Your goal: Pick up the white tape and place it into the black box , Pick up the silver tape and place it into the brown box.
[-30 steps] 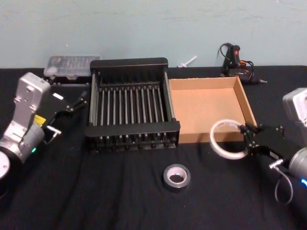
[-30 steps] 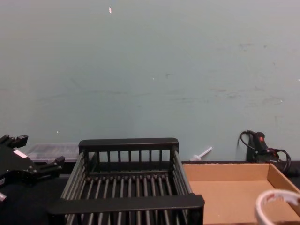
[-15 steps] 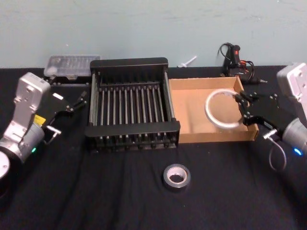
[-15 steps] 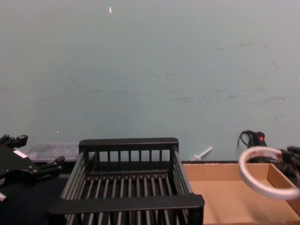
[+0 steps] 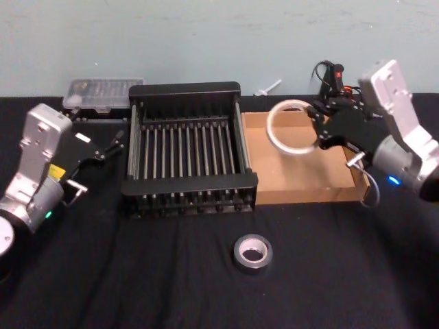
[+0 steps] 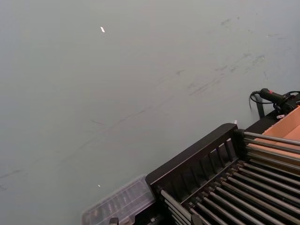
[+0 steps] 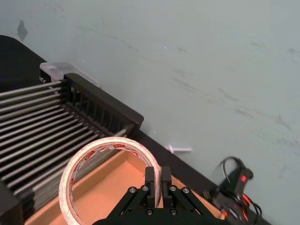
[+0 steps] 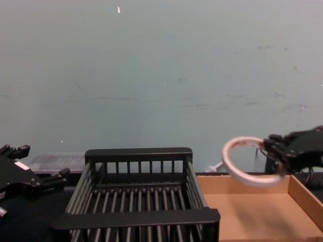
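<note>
My right gripper [image 5: 319, 130] is shut on the white tape [image 5: 291, 127], a thin ring with red print, held in the air above the brown box [image 5: 302, 179] near its left side. In the right wrist view the white tape [image 7: 108, 178] hangs from the gripper [image 7: 157, 180] over the tray, with the black box [image 7: 42, 136] beyond it. In the chest view the white tape [image 8: 248, 164] floats above the tray [image 8: 252, 212]. The black box [image 5: 186, 144] stands left of the tray. The silver tape [image 5: 252, 253] lies flat on the cloth in front. My left gripper [image 5: 110, 147] is parked open left of the crate.
A clear plastic case [image 5: 103, 94] lies behind the crate at the back left. A black tool with cables [image 5: 336, 86] and a small white piece [image 5: 267, 88] sit by the wall behind the tray. Black cloth covers the table [image 5: 137, 274].
My right arm has lifted the white tape up and carried it left, from the tray's front right corner to above its left part, toward the crate. The left arm has not moved.
</note>
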`<state>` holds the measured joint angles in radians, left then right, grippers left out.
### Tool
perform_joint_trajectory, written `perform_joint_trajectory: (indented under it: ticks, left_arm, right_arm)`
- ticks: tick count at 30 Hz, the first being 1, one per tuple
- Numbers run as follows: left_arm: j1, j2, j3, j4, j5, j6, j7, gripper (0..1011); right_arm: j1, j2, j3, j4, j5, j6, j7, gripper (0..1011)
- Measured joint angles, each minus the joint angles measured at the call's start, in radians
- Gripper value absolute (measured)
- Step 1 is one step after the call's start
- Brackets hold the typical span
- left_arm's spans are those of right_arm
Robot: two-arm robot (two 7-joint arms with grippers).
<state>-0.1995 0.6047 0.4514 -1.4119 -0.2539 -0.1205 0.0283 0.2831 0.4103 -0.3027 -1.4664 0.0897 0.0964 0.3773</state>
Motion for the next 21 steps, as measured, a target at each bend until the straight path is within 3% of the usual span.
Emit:
perform_joint_trajectory:
  ticks: [10, 21]
  left_arm:
    - [0.000, 0.000, 0.000, 0.000, 0.000, 0.000, 0.000, 1001]
    - [0.000, 0.000, 0.000, 0.000, 0.000, 0.000, 0.000, 1001]
  right_arm:
    - [0.138, -0.076, -0.065, 0.151, -0.040, -0.037, 0.013, 87]
    - [0.234, -0.154, -0.125, 0.272, -0.066, -0.080, 0.029, 86]
